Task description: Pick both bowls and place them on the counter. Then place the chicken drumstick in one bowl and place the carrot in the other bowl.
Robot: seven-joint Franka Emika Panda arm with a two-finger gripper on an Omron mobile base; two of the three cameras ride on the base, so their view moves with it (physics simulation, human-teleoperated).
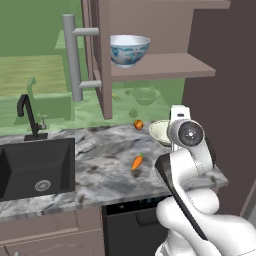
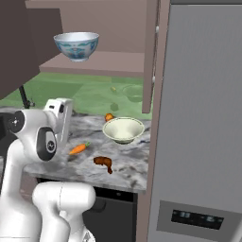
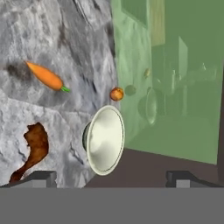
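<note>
Rendered home kitchen. Grey/white marbled counter [image 1: 100,175] w/ black sink [image 1: 35,167] set in at left, black tap [image 1: 29,117] behind it. Brown wall cabinet [image 1: 150,50] above, door open, long grey handle [image 1: 75,57]; blue-patterned bowl [image 1: 129,50] on its shelf. Green glossy backsplash [image 1: 45,75] at far side mirrors the scene. Tall grey fridge [image 2: 203,118] at right w/ small display panel [image 2: 196,219] low on its front. Dark appliance front [image 1: 132,227] under the counter, brown base cabinets [image 1: 50,232] left of it. Food on worktop: carrot [image 1: 137,161], drumstick [image 2: 104,163], small round fruit [image 1: 138,124], cream bowl [image 2: 123,129].
</note>
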